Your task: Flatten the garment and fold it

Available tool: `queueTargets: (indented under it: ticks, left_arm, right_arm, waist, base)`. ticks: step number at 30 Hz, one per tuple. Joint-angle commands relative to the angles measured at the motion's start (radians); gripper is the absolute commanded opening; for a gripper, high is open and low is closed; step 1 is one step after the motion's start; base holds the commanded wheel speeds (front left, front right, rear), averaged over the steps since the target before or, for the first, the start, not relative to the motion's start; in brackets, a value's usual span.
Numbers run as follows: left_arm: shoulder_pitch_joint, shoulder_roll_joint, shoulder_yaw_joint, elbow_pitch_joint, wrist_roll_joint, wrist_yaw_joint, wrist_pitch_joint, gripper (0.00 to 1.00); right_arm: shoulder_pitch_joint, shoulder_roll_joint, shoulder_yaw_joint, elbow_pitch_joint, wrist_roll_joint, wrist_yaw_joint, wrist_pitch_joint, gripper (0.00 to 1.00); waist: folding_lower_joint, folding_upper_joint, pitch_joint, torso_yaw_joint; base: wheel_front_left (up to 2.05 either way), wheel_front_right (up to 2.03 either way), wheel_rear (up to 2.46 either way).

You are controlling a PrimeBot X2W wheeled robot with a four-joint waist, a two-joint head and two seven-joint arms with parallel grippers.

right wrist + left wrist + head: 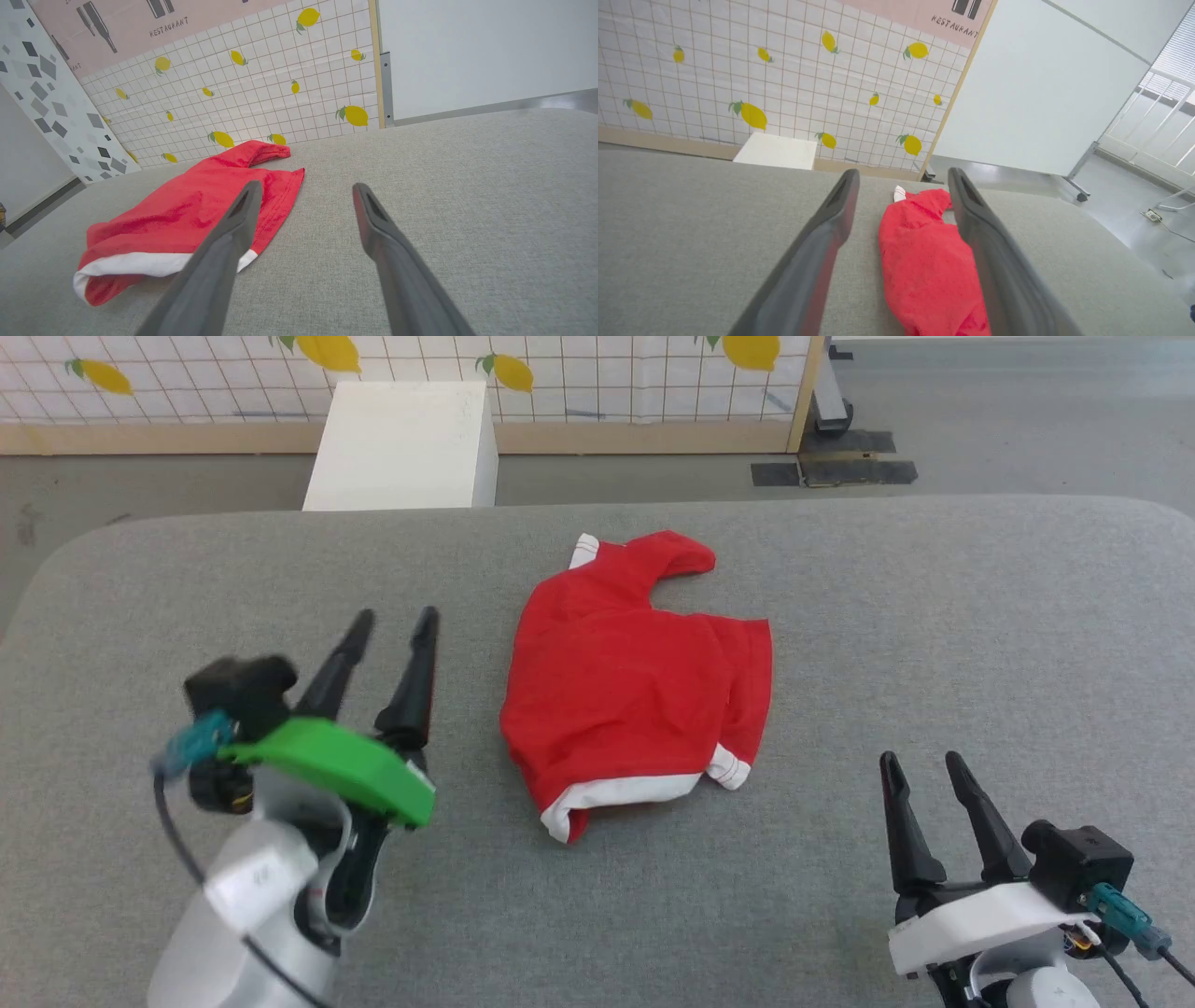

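1. Left gripper [398, 613], fingers spread and holding nothing, hangs over the grey tabletop [934, 616] just left of the garment [625, 681].
2. Red and rumpled, the garment lies mid-tabletop, white hem toward my head camera.
3. Right gripper [920, 758], likewise spread, sits apart at lower right.

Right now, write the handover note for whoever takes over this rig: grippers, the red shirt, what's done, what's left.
Left gripper: open, empty, left of the red shirt.
Right gripper: open, empty, to the shirt's right, nearer the robot.
Shirt: rumpled on the grey table, white hem toward the robot, neither gripper touching it.
Done: nothing folded yet.
Left: spread it flat, then fold.
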Motion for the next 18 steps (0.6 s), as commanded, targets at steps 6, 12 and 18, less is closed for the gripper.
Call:
queueTargets:
  ticks: [6,12,18]
  left_arm:
    - [0.121,0.036,-0.017,-0.017,0.223,0.088,-0.186,1.0]
    - [0.233,-0.033,0.021,-0.055,0.293,0.118,-0.197,1.0]
    - [0.256,-0.08,0.064,-0.093,0.324,0.1,-0.198,1.0]
  right_arm:
    - [0.011,0.0,0.002,0.005,-0.006,-0.002,-0.006,1.0]
    - [-0.006,0.0,-0.016,0.025,-0.021,-0.002,0.008,1.0]
    - [-0.101,0.0,-0.044,0.074,-0.015,-0.002,0.228,1.0]
  waist:
    - [0.0,0.0,-0.023,-0.003]
    - [0.0,0.0,-0.017,0.027]
    - [0.0,0.0,-0.004,0.058]
  base:
    - [0.0,0.0,0.0]
    - [0.0,0.0,0.0]
    - [0.0,0.0,0.0]
